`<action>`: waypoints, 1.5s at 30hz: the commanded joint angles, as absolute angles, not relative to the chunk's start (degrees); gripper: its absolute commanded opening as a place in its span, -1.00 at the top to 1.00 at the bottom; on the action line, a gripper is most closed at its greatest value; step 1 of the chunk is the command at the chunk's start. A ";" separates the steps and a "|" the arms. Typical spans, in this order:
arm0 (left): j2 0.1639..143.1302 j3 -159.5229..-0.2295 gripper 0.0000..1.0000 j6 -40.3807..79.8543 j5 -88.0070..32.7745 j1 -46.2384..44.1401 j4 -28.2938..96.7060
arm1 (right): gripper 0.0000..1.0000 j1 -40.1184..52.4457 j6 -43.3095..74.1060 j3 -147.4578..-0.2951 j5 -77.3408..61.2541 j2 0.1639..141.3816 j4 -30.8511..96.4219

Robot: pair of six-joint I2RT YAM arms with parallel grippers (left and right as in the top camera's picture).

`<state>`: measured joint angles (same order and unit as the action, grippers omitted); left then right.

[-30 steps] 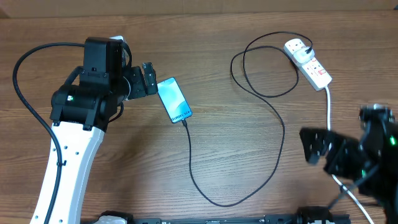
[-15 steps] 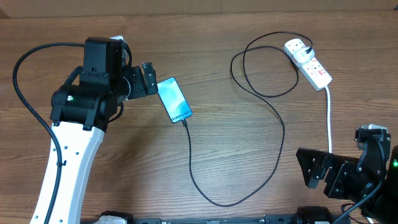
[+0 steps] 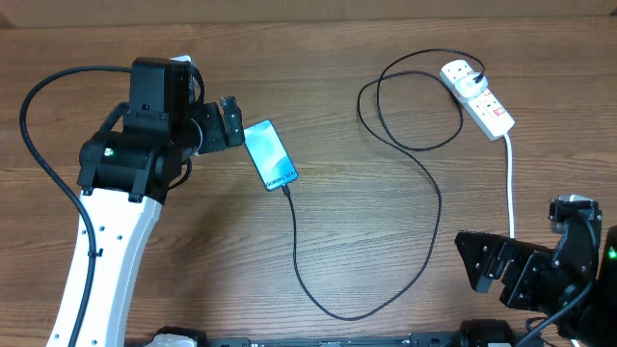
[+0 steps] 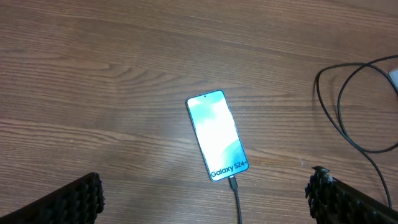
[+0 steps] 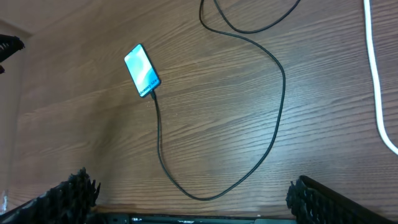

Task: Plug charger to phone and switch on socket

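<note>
The phone [image 3: 270,154] lies face up on the wooden table, light-blue screen lit; it also shows in the left wrist view [image 4: 217,134] and right wrist view [image 5: 142,70]. The charger cable [image 3: 424,202] has its small connector in the phone's lower end [image 4: 232,184] and loops across the table to its black plug in the white socket [image 3: 478,98] at the far right. My left gripper [image 3: 229,121] is open and empty, just left of the phone. My right gripper [image 3: 492,265] is open and empty near the front right edge, far from the socket.
The socket's thick white cord [image 3: 509,188] runs down toward the right arm and shows in the right wrist view [image 5: 375,74]. The left arm's black cable [image 3: 39,164] arcs over the left of the table. The table's front edge [image 5: 205,214] lies below the cable loop.
My right arm has drawn back toward the front right corner, away from the socket. The left arm, phone and cable have not moved.
</note>
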<state>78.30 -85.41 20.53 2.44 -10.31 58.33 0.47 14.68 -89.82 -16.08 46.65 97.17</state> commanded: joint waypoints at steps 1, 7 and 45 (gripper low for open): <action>78.63 -85.12 -1.00 19.27 3.40 -10.20 58.28 | -1.00 0.75 14.76 -89.69 -15.22 46.28 96.97; 78.63 -85.12 -0.99 19.27 3.40 -10.20 58.28 | -1.00 4.38 14.98 -89.12 -15.03 46.04 92.84; 78.63 -85.12 -0.99 19.27 3.40 -10.20 58.26 | -1.00 10.74 8.88 -1.69 -5.06 0.14 0.73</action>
